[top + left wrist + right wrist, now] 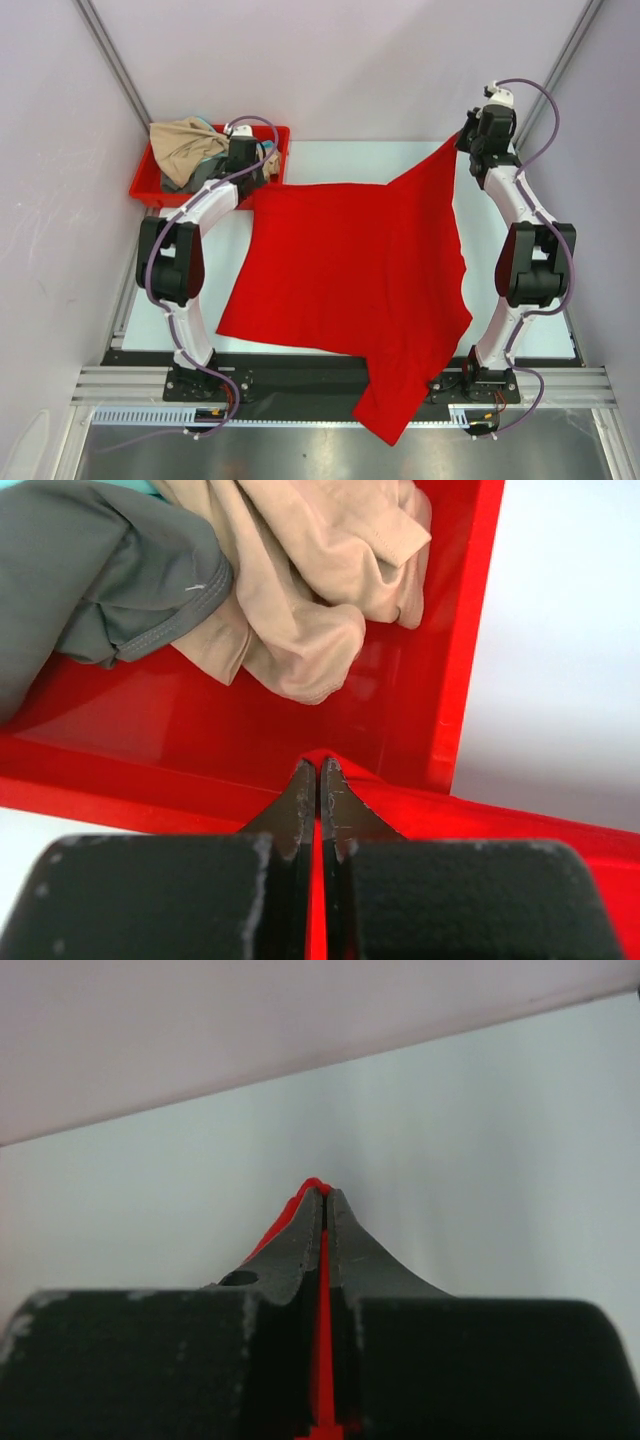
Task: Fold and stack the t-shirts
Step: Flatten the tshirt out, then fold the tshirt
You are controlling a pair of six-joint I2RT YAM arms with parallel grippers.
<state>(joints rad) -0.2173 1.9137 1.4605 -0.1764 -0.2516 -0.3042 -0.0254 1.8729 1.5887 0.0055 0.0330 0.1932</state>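
Both claws were clamped on corners of the red t-shirt (350, 290). From the left wrist camera, the left claw (319, 780) had its fingers pressed together with a thin line of red cloth pinched between them, its tips right at the near wall of the red tray (460, 660). From the right wrist camera, the right claw (322, 1210) was likewise pinched tight, red cloth showing in the slit and peeking over the tips, with pale worktop (480, 1160) beyond.

Seen from above, the left claw (252, 180) held the shirt's far left corner just beside the tray (145, 185), and the right claw (472, 148) held the far right corner near the far right of the worktop (340, 160), that corner drawn up into a peak. Between the two, the shirt was spread over the middle of the worktop, its near part draping over the near edge and the base rail between the arms' bases.

Inside the tray, at the far left, lay the beige-tan t-shirt (300, 590) crumpled against the grey t-shirt (90, 590), with a sliver of the light blue t-shirt (145, 486) showing behind them.
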